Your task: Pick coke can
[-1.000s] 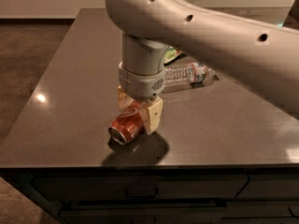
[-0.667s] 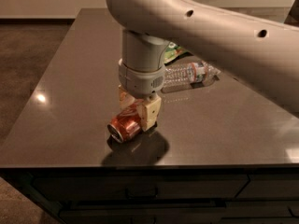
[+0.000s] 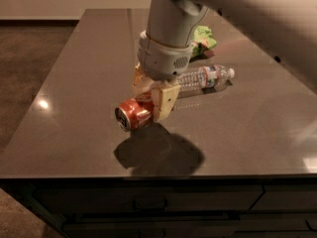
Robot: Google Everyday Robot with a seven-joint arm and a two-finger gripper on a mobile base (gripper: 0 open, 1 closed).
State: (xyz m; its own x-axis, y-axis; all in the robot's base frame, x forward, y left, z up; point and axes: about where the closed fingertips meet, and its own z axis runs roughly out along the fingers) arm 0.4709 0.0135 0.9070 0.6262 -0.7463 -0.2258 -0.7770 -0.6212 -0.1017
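The coke can (image 3: 132,114) is red-orange with a silver end facing the front left. It lies sideways between the cream fingers (image 3: 165,101) of my gripper (image 3: 151,96). The gripper is shut on the can and holds it a little above the dark tabletop (image 3: 74,88); its shadow falls on the table below and to the right. The grey wrist and arm come down from the upper right and hide the back of the can.
A clear plastic water bottle (image 3: 205,77) lies on its side just behind the gripper. A green snack bag (image 3: 203,37) lies farther back. The table's front edge (image 3: 148,174) is close below, with dark drawers under it. Carpet floor lies on the left.
The gripper has risen with the can in it. The can has left the table surface and its shadow now lies apart from it. The bottle and bag have not moved.
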